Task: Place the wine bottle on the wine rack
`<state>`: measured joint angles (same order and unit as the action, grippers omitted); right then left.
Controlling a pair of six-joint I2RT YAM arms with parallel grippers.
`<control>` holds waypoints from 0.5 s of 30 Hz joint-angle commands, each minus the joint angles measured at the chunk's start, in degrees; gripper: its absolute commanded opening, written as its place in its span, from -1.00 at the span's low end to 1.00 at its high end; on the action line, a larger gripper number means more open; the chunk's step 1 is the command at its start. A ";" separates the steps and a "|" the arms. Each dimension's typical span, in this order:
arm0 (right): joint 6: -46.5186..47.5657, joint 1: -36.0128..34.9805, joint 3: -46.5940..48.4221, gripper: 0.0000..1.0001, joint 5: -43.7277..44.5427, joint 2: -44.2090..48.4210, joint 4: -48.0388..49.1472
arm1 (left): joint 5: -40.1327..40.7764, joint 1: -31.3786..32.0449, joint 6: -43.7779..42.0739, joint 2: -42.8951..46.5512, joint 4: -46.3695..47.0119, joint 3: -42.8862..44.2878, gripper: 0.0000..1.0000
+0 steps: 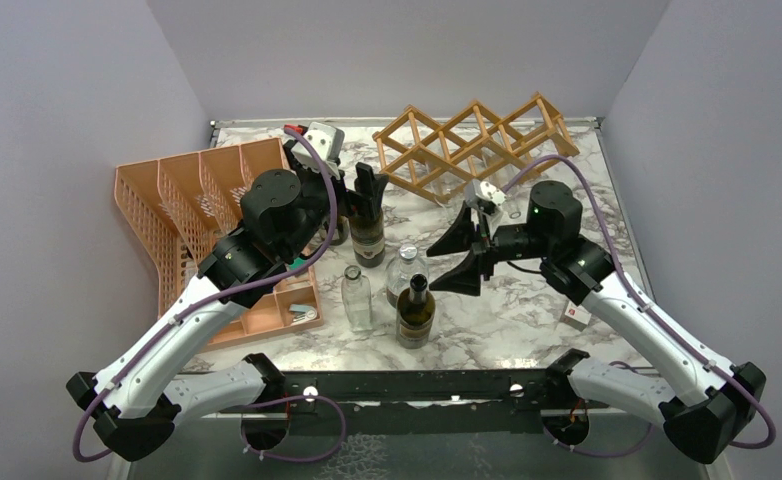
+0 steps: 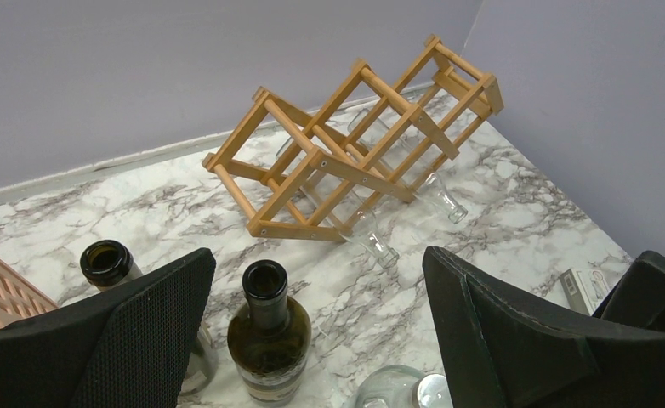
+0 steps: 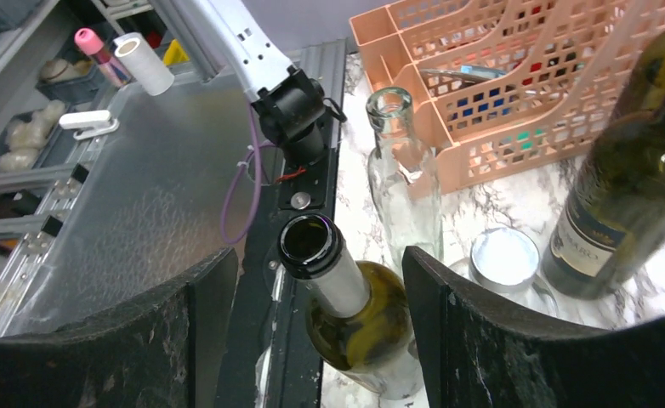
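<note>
The wooden wine rack (image 1: 477, 145) (image 2: 355, 149) stands at the back of the marble table, with clear glass bottles (image 2: 367, 234) lying in its cells. A green wine bottle (image 1: 416, 310) (image 3: 372, 327) stands upright near the front edge. My right gripper (image 1: 437, 268) (image 3: 321, 259) hovers open just above and to the right of it, its neck showing between the fingers without contact. My left gripper (image 1: 352, 200) (image 2: 316, 272) is wide open over a dark labelled bottle (image 1: 368, 235) (image 2: 268, 331), not touching it.
An orange mesh organizer (image 1: 197, 215) (image 3: 525, 85) sits at the left. A clear bottle (image 1: 357, 300) (image 3: 401, 178) and a lidded glass jar (image 1: 405, 270) (image 3: 503, 259) stand between the two dark bottles. Another dark bottle (image 2: 108, 263) stands behind my left finger. A small box (image 1: 575, 315) lies on the right.
</note>
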<state>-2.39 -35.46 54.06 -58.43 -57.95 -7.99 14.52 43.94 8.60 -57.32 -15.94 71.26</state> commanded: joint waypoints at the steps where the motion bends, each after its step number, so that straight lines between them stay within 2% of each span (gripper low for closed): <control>1: 2.20 -2.10 -0.19 0.47 -3.76 -0.69 3.46 | -0.26 -0.01 0.63 -0.29 1.53 0.98 0.98; 7: 3.82 -5.39 -0.71 0.38 -3.00 -3.25 5.24 | -0.70 0.00 0.63 -0.51 1.61 0.89 0.98; 15: 8.45 -7.50 -1.37 0.05 -3.53 -5.63 4.63 | -1.14 0.00 0.72 -0.21 1.60 0.37 0.98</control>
<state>2.68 -42.35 53.74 -59.90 -63.33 -4.82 14.41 43.94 8.80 -57.87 -15.94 71.26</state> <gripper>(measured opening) 0.558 0.987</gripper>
